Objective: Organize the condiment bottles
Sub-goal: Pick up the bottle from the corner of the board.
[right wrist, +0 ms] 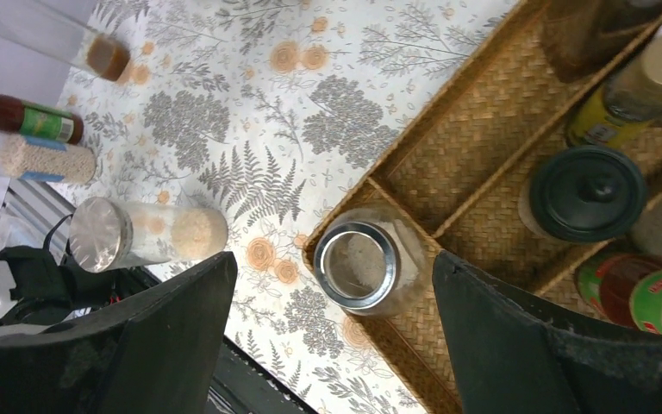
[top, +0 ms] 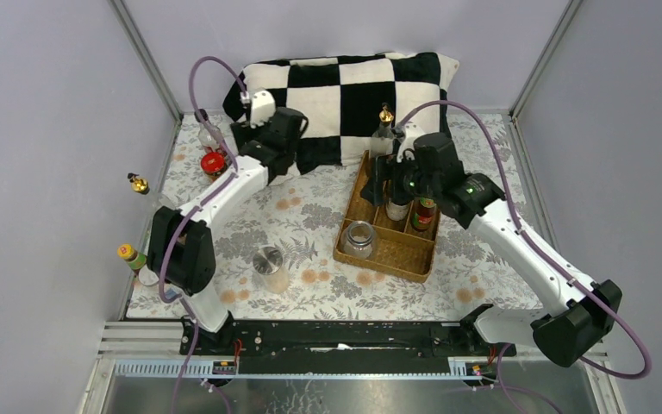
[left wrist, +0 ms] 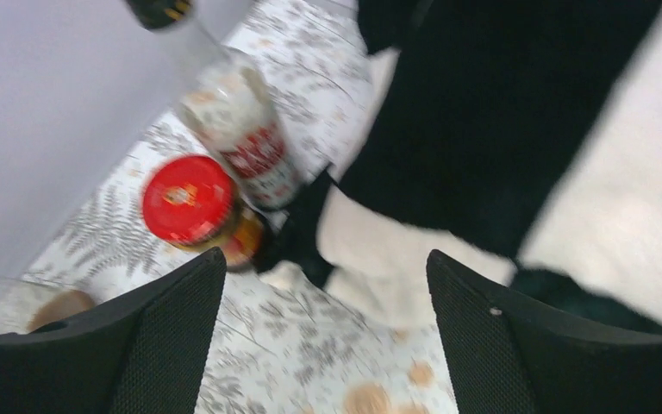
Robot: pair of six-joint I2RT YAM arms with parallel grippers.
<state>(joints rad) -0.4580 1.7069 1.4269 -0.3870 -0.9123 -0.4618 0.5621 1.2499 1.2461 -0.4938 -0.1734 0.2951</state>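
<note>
My left gripper [top: 243,148] is open and empty, low over the mat at the far left [left wrist: 326,259]. A red-capped jar [top: 214,162] stands just past its left fingertip [left wrist: 188,200], beside a clear bottle with a red label [left wrist: 246,138]. My right gripper [top: 396,177] is open and empty above the wicker tray [top: 388,254]. Below it [right wrist: 334,259], a clear silver-lidded jar [right wrist: 358,263] stands in the tray's near corner [top: 359,237]. A black-capped jar [right wrist: 586,194], a yellow bottle [right wrist: 646,86] and a red-and-green bottle [right wrist: 646,293] are in other compartments.
A checkered pillow [top: 345,95] lies at the back, touching the left gripper's side. A gold-topped bottle [top: 385,121] stands in the tray's back end. A clear jar [top: 269,267] sits mid-mat. A gold-topped bottle [top: 138,183] and a yellow-capped one [top: 129,254] are at the left edge.
</note>
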